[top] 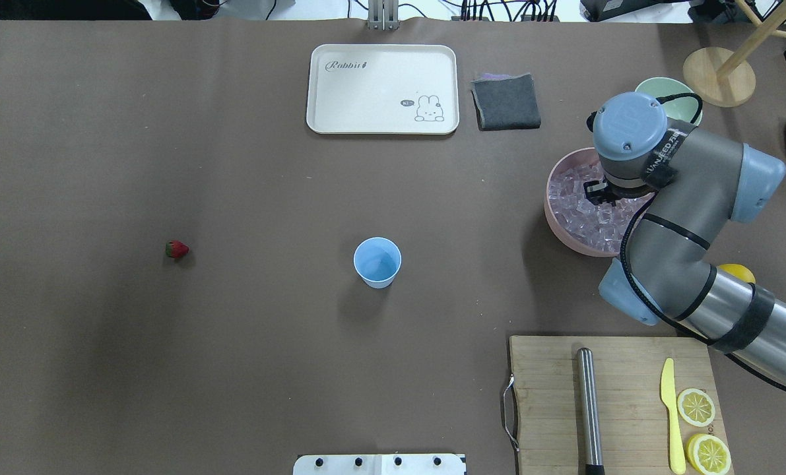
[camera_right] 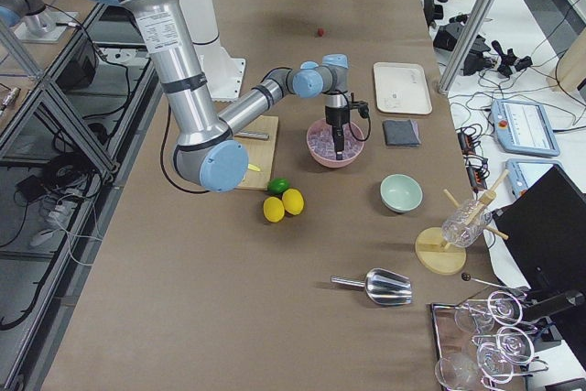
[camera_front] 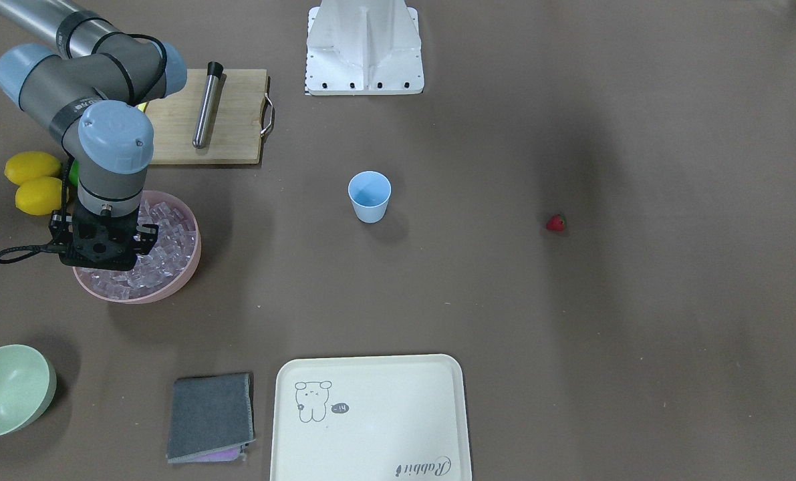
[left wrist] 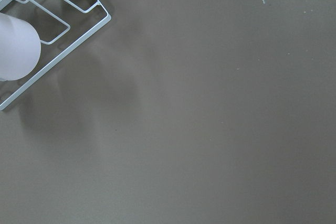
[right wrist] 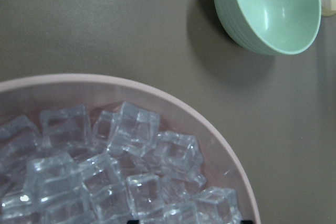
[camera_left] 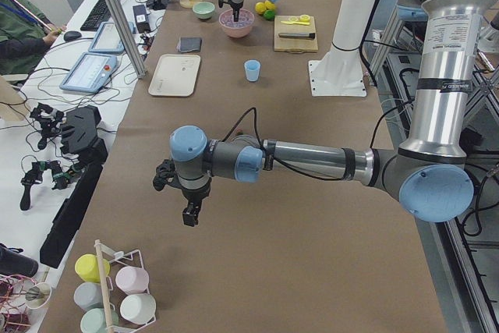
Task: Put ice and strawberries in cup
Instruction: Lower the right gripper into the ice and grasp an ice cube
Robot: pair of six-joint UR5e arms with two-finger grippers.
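The light-blue cup (camera_front: 369, 196) (top: 377, 262) stands upright in the middle of the table. The red strawberry (camera_front: 556, 222) (top: 176, 249) lies alone, far from the cup on my left side. The ice (camera_front: 167, 237) (top: 574, 198) (right wrist: 121, 156) fills a pink bowl (camera_front: 194, 257) (top: 551, 218). My right gripper (top: 597, 192) (camera_right: 337, 146) points down into this bowl, just above the cubes; it is part open. My left gripper (camera_left: 189, 214) hangs over bare table far from the cup, seen only from the side.
A pale green bowl (camera_front: 7, 391) (right wrist: 268, 11) sits beside the pink bowl. A cream tray (camera_front: 371, 417) and grey cloth (camera_front: 210, 417) lie at the far edge. A cutting board (camera_front: 227, 117) with a steel rod (camera_front: 205, 107) and lemons (camera_front: 33, 180) are near the right arm.
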